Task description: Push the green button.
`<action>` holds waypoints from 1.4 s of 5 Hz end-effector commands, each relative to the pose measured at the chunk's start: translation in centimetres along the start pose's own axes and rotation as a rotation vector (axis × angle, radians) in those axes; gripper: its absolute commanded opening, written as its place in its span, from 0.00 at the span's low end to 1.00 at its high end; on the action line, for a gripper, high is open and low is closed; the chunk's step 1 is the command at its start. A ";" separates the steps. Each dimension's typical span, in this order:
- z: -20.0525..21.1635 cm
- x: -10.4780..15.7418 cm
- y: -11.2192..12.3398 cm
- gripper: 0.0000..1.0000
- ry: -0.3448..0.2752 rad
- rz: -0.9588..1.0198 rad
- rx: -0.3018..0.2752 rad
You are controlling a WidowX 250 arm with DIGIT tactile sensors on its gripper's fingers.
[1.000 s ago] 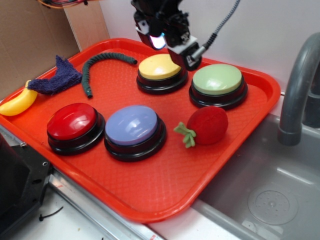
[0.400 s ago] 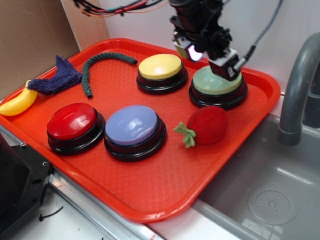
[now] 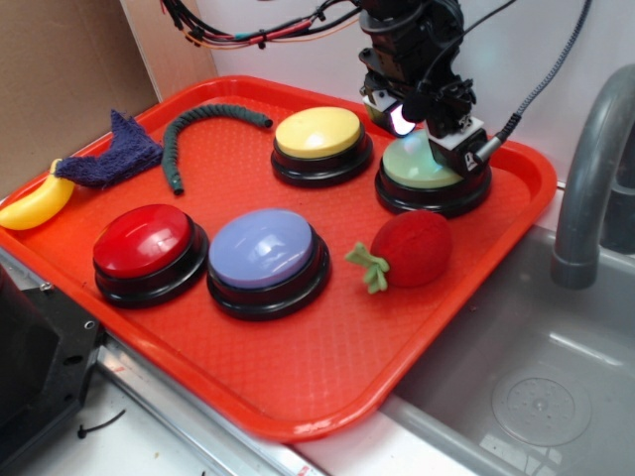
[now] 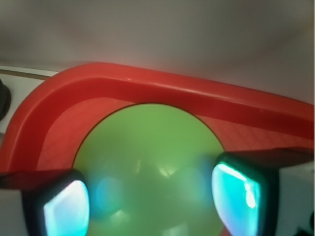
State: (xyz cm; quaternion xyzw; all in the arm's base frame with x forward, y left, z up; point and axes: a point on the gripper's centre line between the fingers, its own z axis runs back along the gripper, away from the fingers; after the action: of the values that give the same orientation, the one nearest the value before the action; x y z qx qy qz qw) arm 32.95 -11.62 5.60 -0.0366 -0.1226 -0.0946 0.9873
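Note:
The green button (image 3: 415,173), a pale green dome on a black base, stands at the back right of the red tray (image 3: 327,367). My gripper (image 3: 430,149) is right over its cap, fingertips down at the cap's surface. In the wrist view the green button (image 4: 147,147) fills the middle, and my gripper (image 4: 153,201) stands open with one lit finger on each side above the dome. Nothing is held between the fingers. Whether the tips press on the cap I cannot tell.
Also on the tray are a yellow button (image 3: 319,134), a blue button (image 3: 264,250), a red button (image 3: 147,241), a red plush strawberry (image 3: 409,248), a dark green cord (image 3: 203,127) and a purple cloth (image 3: 117,152). A yellow banana (image 3: 35,203) lies in the tray's left corner. Sink and faucet (image 3: 590,169) are at right.
My gripper has moved right from above the yellow button to the green button and come down onto its cap. Nothing else on the tray has shifted.

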 end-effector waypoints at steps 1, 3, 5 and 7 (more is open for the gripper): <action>2.1 0.5 0.0 1.00 -0.021 -0.013 0.012; 6.1 0.2 -0.4 1.00 -0.080 -0.015 0.047; 7.4 0.2 -0.4 1.00 -0.071 -0.023 0.052; 9.0 -0.3 -0.2 1.00 -0.064 -0.002 0.070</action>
State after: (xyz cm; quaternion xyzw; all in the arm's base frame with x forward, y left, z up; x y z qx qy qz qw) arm 30.03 -10.65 11.71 0.0050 -0.1195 -0.0927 0.9885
